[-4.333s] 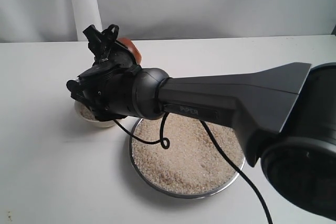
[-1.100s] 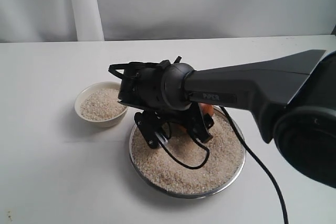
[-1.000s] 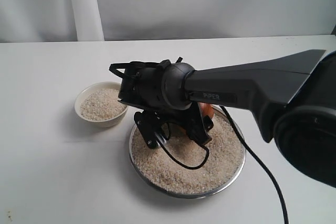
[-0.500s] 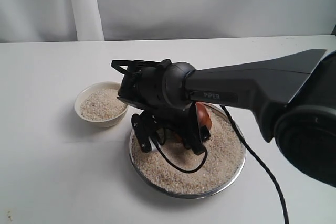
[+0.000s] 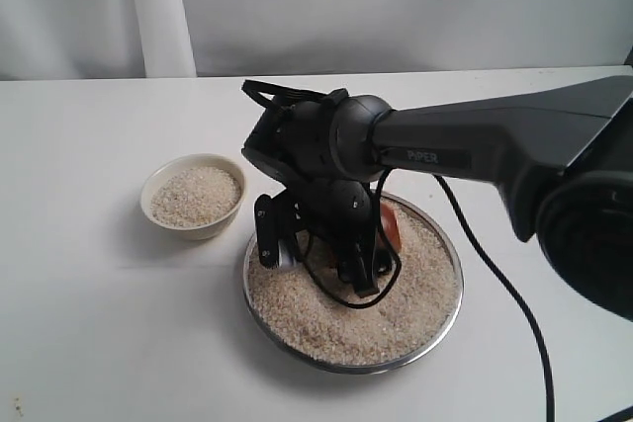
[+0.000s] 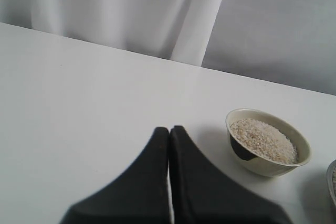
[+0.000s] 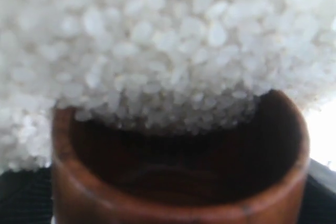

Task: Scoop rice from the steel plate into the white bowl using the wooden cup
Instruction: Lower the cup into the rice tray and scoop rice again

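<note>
The right jaws pinch the wooden cup (image 7: 178,192), its mouth pushed into the rice (image 5: 326,328) heaped on the steel plate (image 5: 356,369). The left jaws are pressed together, empty, over the worktop (image 6: 79,103). Digging too hard could push grains over the rim, or skid the plate toward the white bowl (image 5: 198,227).

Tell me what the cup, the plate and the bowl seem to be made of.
The cup is probably wood: smooth reddish-brown, with faint grain lines inside and a dull sheen. The plate is likely steel: its thin silver rim shines. The bowl looks ceramic: cream-white and glazed, with a thick smooth wall, though plastic cannot be ruled out.
</note>
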